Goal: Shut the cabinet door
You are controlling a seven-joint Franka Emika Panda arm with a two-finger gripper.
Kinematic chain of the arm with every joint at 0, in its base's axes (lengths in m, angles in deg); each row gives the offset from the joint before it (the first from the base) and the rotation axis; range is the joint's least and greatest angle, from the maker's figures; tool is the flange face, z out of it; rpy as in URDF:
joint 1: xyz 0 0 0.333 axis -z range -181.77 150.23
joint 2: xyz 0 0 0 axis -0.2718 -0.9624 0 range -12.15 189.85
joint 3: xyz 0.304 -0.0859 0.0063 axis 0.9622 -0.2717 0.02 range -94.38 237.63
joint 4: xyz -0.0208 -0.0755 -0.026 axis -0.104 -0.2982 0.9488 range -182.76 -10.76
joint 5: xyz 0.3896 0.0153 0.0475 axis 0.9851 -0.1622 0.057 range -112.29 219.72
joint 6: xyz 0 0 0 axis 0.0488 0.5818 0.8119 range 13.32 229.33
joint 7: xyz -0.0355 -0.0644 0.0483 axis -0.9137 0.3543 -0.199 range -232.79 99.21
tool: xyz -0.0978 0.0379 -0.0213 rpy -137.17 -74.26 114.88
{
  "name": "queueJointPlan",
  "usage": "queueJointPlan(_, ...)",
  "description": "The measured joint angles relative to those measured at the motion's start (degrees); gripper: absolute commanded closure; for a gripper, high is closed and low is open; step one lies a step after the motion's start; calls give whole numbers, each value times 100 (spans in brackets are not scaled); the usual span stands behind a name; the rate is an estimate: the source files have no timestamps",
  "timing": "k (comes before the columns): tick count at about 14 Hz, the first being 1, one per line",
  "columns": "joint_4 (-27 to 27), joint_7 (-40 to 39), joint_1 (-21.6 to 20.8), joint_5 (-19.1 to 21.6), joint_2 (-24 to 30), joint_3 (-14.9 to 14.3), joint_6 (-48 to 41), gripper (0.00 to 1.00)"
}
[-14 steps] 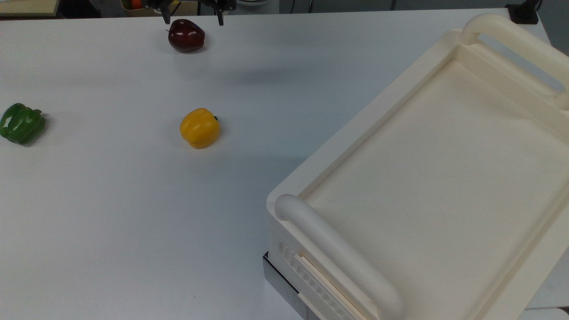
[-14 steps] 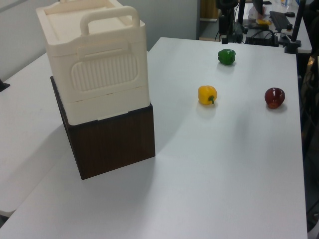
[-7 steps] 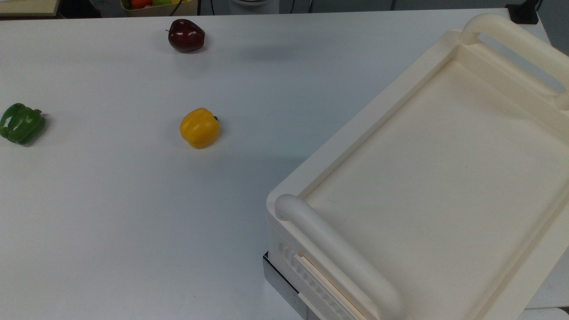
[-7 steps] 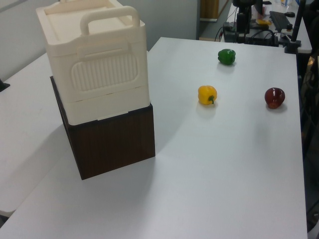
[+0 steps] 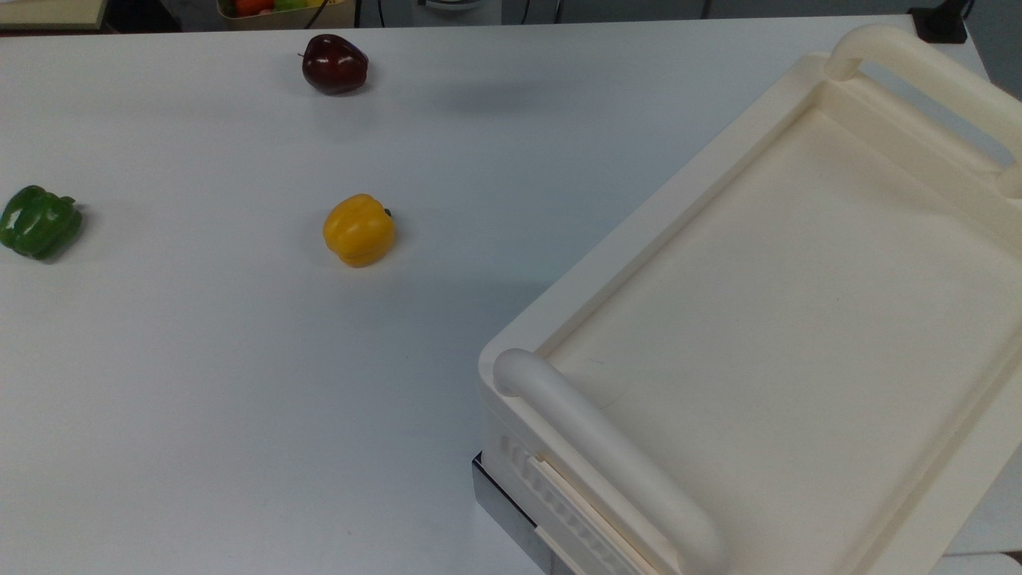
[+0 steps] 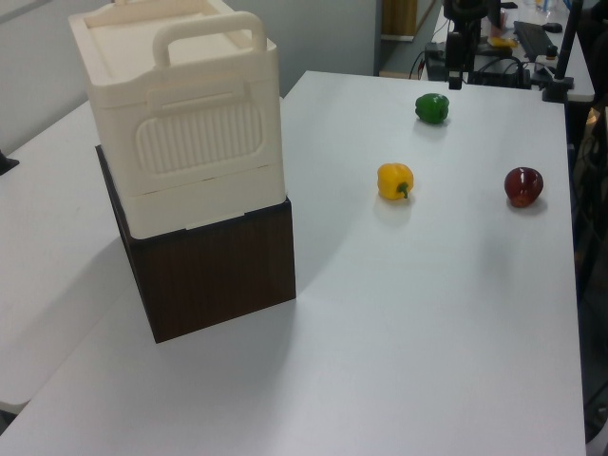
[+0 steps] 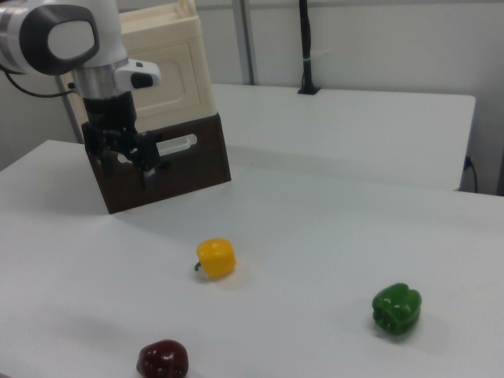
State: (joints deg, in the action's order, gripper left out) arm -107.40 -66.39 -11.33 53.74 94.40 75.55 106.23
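The cream cabinet (image 7: 185,55) sits on a dark brown box (image 7: 189,169) at the right view's upper left. The cabinet door (image 7: 169,79) is the cream panel on its facing side, and it looks flush with the cabinet body. My gripper (image 7: 126,164) hangs open in front of the box, well above the table, with nothing between its fingers. The arm's white wrist (image 7: 118,75) covers part of the door's left edge. In the left view the gripper (image 6: 456,68) shows dark at the top edge, far from the cabinet (image 6: 180,114). The top view looks down on the cabinet's tray-like top (image 5: 798,319).
A yellow pepper (image 5: 358,230) lies mid-table, a dark red apple (image 5: 334,64) near the top view's far edge and a green pepper (image 5: 38,222) at the top view's left. The brown box has a pale bar handle (image 7: 175,144). A second table (image 7: 354,118) stands behind.
The gripper's fingertips, seen above the apple at the top view's upper edge one second ago, have left that view. In the left view the gripper shifted right, then dipped a little.
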Motion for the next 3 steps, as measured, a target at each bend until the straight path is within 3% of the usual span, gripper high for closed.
queueJointPlan(3,9,-1,9,20,13,-16,0,0)
